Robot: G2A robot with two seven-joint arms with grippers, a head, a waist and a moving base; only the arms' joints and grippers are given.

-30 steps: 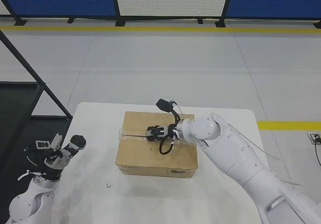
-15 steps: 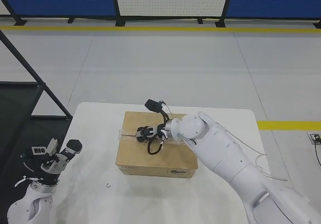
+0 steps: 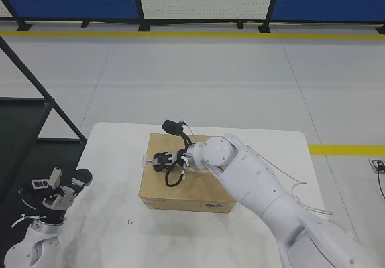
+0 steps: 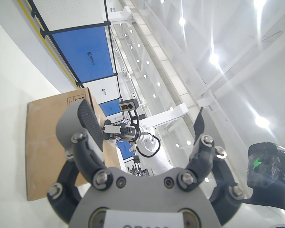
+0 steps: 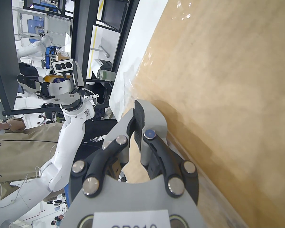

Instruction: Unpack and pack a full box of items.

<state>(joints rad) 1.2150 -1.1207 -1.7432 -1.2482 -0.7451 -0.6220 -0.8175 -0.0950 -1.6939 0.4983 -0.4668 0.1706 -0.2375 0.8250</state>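
Cardboard box (image 3: 192, 191), small black print; right gripper (image 3: 156, 161) closed above.

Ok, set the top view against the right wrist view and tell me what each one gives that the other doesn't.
Top view: the whole cardboard box lying closed on the white table, and a small dark thing on the table, nearer the robot than the box. Right wrist view: the right gripper close up, its pads pressed together just over the box top near its edge. Both: the box top, the clear tape along it, the table, and the left gripper apart from the box.
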